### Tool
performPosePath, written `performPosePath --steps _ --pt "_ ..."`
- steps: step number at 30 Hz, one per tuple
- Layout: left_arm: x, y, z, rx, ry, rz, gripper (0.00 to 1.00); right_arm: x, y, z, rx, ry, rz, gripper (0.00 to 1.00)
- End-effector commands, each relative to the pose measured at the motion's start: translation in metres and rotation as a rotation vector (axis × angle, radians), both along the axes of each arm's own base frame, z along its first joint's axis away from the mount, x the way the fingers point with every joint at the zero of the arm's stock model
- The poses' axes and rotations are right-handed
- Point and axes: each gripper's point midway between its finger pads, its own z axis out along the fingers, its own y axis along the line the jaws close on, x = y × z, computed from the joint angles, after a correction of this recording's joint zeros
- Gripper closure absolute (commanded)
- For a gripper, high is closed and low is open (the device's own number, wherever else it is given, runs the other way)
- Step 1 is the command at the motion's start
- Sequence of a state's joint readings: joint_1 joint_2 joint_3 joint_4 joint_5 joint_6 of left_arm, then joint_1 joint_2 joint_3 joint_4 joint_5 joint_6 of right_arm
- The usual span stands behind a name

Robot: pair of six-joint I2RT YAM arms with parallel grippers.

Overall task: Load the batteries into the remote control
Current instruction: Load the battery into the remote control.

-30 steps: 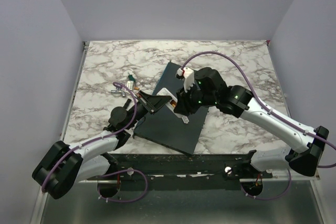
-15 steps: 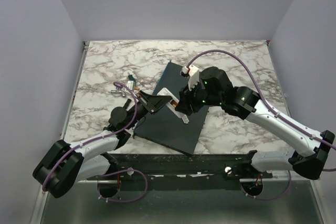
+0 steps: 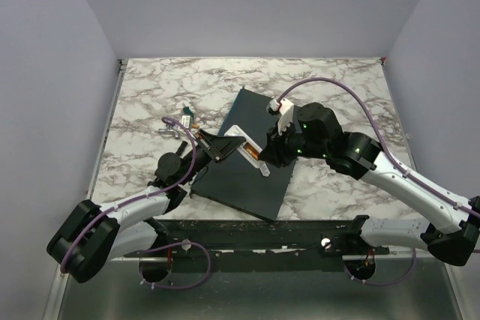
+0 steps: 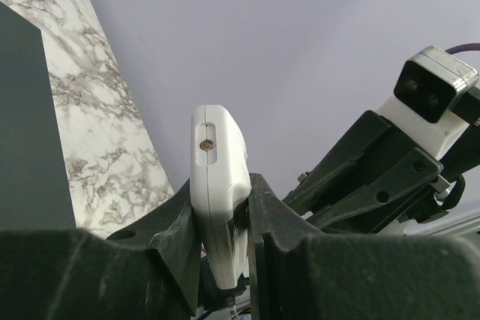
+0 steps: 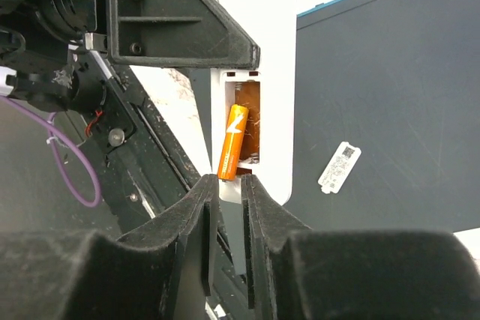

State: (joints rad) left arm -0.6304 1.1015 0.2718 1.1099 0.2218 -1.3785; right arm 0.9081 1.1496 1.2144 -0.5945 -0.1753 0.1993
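Centrally, the marble counter point(image 3: 337, 88) is taken up by a dark grey slab point(image 3: 240, 181), laid askew from the middle toward the near edge. Above the slab's left part, clear of the counter, the remote control point(image 4: 217, 155) is held on edge by the left hand point(image 4: 223, 207), which is clamped shut on it. Its open battery bay point(image 5: 251, 121) is turned toward the right hand point(image 5: 229, 185). One orange battery point(image 5: 234, 136) is seen slanted in the bay, and its near end lies between the narrowly parted right fingertips. Whether that end is pinched or merely flanked cannot be told.

The step in hand is judged to be the seating of this battery. It would best be lined up with the bay's long axis, pushed against the far contact first, and its near end then pressed down flat. The left grip should be kept firm so that the remote does not yield under the push.

Room is tight, since the far end of the bay is crowded by the left hand's dark fingers. The remote's small white battery cover lies on the slab. A few loose items point(image 3: 178, 122) lie toward the counter's left edge, too small to be identified
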Motion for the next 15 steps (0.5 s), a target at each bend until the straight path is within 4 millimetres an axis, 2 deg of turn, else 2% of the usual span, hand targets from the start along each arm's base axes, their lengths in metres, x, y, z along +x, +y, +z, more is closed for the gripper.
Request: performPosePath --steps 1,15 --pt "-0.0080 0.0003 0.0123 -0.026 -0.044 -0.024 1.00 -0.0040 0.0029 0.0028 0.037 0.004 0.017 0.76" --pt "-0.0071 -0.0002 0.0123 -0.026 -0.045 -0.023 1.00 -0.0016 0.0045 -0.0030 0.028 0.012 0.009 0.80"
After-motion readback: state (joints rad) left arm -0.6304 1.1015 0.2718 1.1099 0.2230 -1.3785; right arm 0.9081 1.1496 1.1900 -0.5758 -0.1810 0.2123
